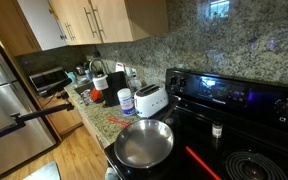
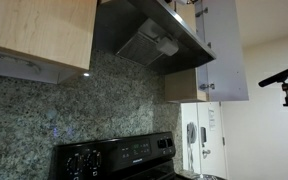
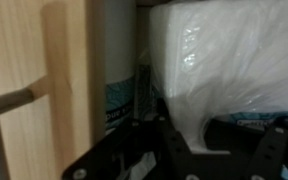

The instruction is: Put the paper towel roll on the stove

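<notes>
In the wrist view the paper towel roll (image 3: 224, 50) fills the upper right: bulky, white, in shiny plastic wrap. A fold of that wrap hangs down between the dark fingers of my gripper (image 3: 189, 135), which is shut on it at the bottom of the view. The roll and gripper are out of sight in the first exterior view and barely show at the top edge of the second. The stove (image 1: 234, 100) is black with electric coil burners and a blue-lit back panel (image 2: 114, 158).
A light wooden cabinet side (image 3: 34, 80) stands close on the left of the roll, with a teal-printed package (image 3: 119, 100) between them. On the stove sits a silver frying pan (image 1: 144, 143). A white toaster (image 1: 150, 100) and a small canister (image 1: 125, 100) stand on the granite counter.
</notes>
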Available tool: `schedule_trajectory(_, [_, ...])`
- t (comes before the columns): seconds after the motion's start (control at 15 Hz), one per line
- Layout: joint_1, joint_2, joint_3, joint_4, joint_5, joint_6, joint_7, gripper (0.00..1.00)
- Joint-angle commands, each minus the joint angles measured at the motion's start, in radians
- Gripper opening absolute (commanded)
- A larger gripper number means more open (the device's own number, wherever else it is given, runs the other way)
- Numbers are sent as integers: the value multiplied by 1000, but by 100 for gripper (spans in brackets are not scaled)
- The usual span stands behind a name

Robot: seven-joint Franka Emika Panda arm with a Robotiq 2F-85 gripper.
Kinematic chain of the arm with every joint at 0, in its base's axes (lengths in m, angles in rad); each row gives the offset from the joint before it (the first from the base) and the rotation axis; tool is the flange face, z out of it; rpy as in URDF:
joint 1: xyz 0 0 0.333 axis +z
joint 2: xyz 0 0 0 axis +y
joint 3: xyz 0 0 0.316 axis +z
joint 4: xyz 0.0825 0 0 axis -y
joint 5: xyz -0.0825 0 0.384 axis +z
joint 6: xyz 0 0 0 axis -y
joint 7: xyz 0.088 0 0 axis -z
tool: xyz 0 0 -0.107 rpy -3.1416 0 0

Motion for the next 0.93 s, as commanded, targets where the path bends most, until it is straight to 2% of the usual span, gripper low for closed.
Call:
schedule_trajectory(0.0, [71, -8, -92, -8, 11, 64, 1, 8])
schedule_trajectory(0.07, [100, 12, -89, -47, -37, 87, 10, 8])
schedule_trajectory(0.2, [163, 24, -114, -110, -64, 161, -27, 8])
schedule_trajectory(0.33, [233, 32, -158, -182, -97, 230, -29, 7])
schedule_trajectory(0.67, [462, 53, -332, -369, -165, 406, -40, 4])
schedule_trajectory(0.87, [621, 59, -477, -461, -185, 448, -15, 4])
